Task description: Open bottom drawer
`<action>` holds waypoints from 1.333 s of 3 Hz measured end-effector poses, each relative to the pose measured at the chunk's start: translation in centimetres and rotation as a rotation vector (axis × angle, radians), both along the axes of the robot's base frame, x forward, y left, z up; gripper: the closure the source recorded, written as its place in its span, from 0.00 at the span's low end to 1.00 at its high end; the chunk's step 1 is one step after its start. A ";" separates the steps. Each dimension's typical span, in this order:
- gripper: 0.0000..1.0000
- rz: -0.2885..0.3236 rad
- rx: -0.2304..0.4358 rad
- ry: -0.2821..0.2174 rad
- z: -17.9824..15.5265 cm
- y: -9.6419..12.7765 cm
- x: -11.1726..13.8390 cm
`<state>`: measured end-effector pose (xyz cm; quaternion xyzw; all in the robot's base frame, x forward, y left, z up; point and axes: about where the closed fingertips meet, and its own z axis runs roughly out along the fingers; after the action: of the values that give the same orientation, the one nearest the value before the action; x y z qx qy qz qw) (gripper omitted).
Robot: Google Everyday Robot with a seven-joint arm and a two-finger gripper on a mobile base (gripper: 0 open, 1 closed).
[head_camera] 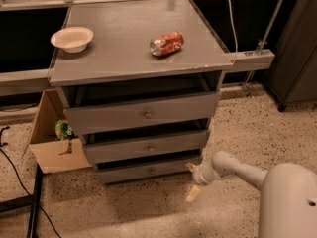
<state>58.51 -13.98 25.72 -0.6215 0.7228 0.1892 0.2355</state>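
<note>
The bottom drawer (133,172) is the lowest of three grey fronts in the cabinet, at 6 o'clock from the frame's centre, just above the speckled floor (237,128). Its small round knob (151,171) sits in the middle of the slim front. A dark gap separates it from the middle drawer (124,150) above, and the top drawer (114,117) lies above that at 12 o'clock.

The gripper (191,180) hangs low, at 3 o'clock from the bottom drawer and just off its right end, clear of the knob. The jaws stand spread apart with nothing between them: one pale tip points up toward the drawer's right corner, the other points down at the floor. Whether the upper tip touches the drawer front cannot be told. The pale arm (237,170) runs off toward 4 o'clock.

On the counter (119,58), a white bowl (72,37) sits upright at 10 o'clock and a red can (166,42) lies on its side at 1 o'clock, well apart from it. A cardboard box (52,152) stands on the floor at 9 o'clock from the drawers.
</note>
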 end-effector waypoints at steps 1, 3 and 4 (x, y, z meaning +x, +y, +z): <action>0.00 0.024 0.024 -0.035 -1.4 0.7 0.6; 0.00 0.097 0.068 -0.143 -3.8 2.8 3.3; 0.00 0.133 0.057 -0.190 -4.9 3.6 5.0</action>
<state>63.55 -10.36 20.84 -0.6764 0.6485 0.1655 0.3074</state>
